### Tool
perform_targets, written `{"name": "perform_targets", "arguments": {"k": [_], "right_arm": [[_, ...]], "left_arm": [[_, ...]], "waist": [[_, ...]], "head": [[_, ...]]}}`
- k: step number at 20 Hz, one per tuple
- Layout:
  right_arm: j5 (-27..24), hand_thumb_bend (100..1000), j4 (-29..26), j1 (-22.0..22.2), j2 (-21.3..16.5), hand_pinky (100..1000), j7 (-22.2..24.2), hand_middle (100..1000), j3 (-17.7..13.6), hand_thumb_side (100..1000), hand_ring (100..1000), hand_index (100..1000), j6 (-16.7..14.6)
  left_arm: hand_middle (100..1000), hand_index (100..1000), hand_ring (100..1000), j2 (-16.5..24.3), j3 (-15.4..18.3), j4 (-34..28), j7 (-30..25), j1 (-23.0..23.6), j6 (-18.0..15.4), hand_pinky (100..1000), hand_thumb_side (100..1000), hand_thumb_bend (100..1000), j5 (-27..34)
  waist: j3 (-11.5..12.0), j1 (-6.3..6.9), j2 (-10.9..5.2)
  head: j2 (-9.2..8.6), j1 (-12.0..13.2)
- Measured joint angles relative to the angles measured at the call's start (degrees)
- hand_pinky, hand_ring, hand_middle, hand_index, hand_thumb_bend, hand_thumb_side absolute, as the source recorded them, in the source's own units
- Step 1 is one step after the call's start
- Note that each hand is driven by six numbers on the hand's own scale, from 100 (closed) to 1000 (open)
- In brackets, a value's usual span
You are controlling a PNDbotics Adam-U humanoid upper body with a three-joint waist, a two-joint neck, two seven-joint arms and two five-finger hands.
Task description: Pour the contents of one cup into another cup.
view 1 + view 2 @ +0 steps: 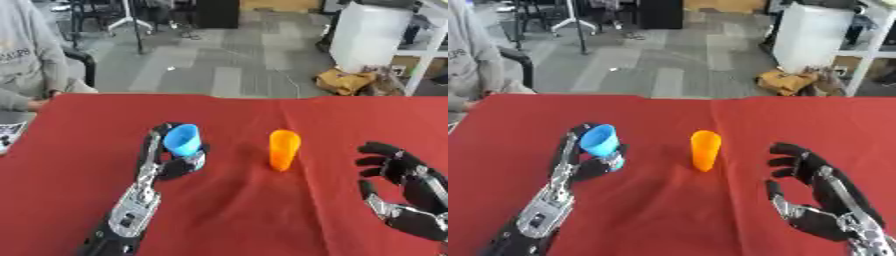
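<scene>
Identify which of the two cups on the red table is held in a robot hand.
The blue cup, tilted in the left hand. The orange cup stands upright and untouched on the red table; the right hand is apart from it.

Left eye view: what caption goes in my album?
Left hand grips a blue cup beside an upright orange cup.

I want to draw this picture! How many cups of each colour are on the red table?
Blue cup, held in the left hand: 1
Orange cup, standing alone: 1
Total: 2 cups
</scene>
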Motion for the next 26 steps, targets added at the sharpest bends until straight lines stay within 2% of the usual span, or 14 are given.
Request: {"name": "perform_targets", "arguments": {"k": [5,11,18,26], "right_arm": [[0.32,164,3.67,-2.73,-0.52,696,0.22,815,0.64,100,785,888,-1.41],[3.14,183,9.65,-6.23,-0.57,700,1.01,833,1.62,106,806,901,-4.04],[5.99,207,17.04,-9.47,0.02,732,2.57,881,2.48,102,855,920,-7.38],[8.8,277,24.03,-11.7,1.32,790,3.06,940,2.28,100,918,940,-9.76]], "left_arm": [[319,585,321,2.67,-1.65,-10.28,-3.65,4.99,3.64,193,100,285,-0.79],[324,589,328,4.51,-3.04,-19.39,-7.89,9.94,6.06,201,100,308,-0.79],[326,591,331,5.55,-4.03,-24.5,-10.38,13.35,6.96,205,100,330,-0.34],[329,594,335,5.48,-5.2,-27.62,-12.51,14.33,6.54,209,100,341,0.75]], "waist": [[1.63,0.51,-0.19],[3.75,1.15,-0.32],[6.35,1.9,-0.17],[8.74,2.3,0.3]], "head": [[0.4,-1.06],[1.01,-2.56],[1.03,-4.29],[1.01,-5.43]]}}
